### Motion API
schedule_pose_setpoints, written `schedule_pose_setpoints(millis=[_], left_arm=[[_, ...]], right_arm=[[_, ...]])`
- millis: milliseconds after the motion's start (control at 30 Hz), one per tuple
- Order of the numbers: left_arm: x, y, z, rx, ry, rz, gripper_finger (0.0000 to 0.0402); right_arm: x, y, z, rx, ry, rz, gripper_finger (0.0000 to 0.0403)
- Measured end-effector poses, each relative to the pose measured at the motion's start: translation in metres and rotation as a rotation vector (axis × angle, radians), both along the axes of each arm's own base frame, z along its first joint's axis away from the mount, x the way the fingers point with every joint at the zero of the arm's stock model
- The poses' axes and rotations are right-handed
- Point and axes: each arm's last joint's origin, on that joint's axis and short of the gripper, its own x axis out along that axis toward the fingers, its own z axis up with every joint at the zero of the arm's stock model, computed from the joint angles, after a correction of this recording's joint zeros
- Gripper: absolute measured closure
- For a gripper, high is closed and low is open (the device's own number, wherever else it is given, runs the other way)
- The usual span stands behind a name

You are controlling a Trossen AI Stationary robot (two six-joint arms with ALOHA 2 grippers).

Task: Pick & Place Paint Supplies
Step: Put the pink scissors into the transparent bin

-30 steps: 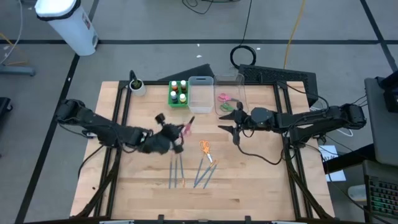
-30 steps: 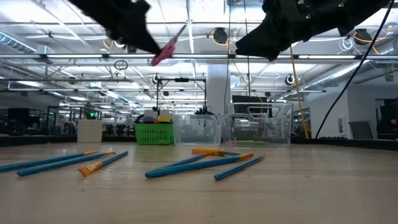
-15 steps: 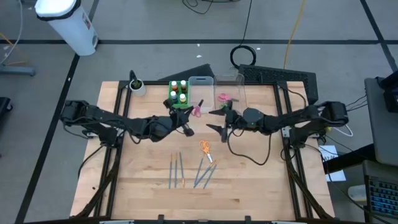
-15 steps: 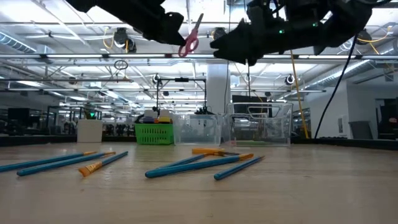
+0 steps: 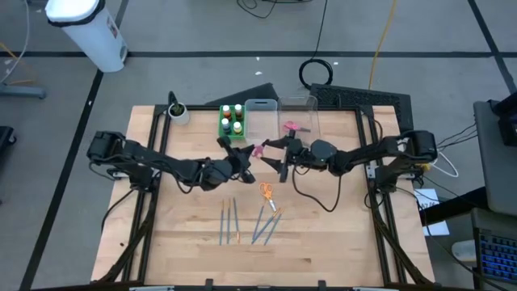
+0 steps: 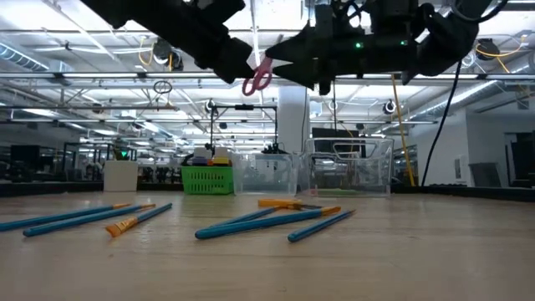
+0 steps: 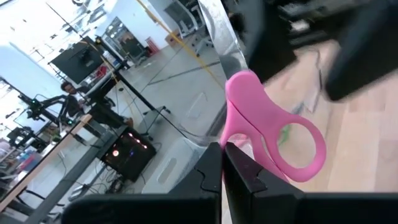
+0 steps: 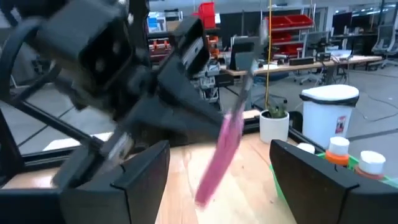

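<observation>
- High view: the left gripper (image 5: 241,158) and the right gripper (image 5: 275,152) meet nose to nose over the far half of the worktop (image 5: 323,242), just short of the clear bins (image 5: 261,121) on the far edge. The near half lies free except for the brushes (image 5: 230,221) and the orange scissors (image 5: 267,195). The paint bottles (image 5: 233,120) sit in the green tray (image 5: 220,125) at the far edge. Half a second earlier the two grippers were farther apart; both have since closed in on each other.
- Low view: both grippers hang high above the worktop, with clear air beneath them. The pink scissors (image 6: 258,77) are held handles down by the left gripper.
- Left wrist view: the left gripper's fingers (image 7: 239,174) are pressed together on the pink scissors' handle, blades pointing up and away.
- Right wrist view: the right gripper's fingers (image 8: 311,177) are spread wide, the pink scissors standing between them, untouched.
</observation>
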Motion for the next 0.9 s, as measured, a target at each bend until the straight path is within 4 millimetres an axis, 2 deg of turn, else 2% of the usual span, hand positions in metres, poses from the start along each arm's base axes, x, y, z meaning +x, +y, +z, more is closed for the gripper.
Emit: schedule_pose_setpoints(millis=[200,367,567,800,900], left_arm=[[0.002,0.0,-0.006,0.004,0.027,-0.001,0.04],[0.002,-0.002,-0.006,0.007,0.026,-0.002,0.04],[0.002,-0.002,-0.006,0.0,0.024,0.002,0.04],[0.0,-0.013,-0.007,-0.052,-0.013,-0.021,0.0393],[0.0,-0.018,-0.006,-0.12,-0.088,-0.023,0.0374]], right_arm=[[0.019,-0.002,-0.012,0.006,0.058,-0.003,0.0141],[0.022,-0.007,-0.016,0.007,0.075,-0.016,0.0169],[0.019,-0.008,-0.013,0.011,0.106,-0.019,0.0245],[0.019,-0.009,-0.014,-0.02,0.119,0.093,0.0381],[0.018,-0.013,-0.014,-0.03,0.13,0.122,0.0386]])
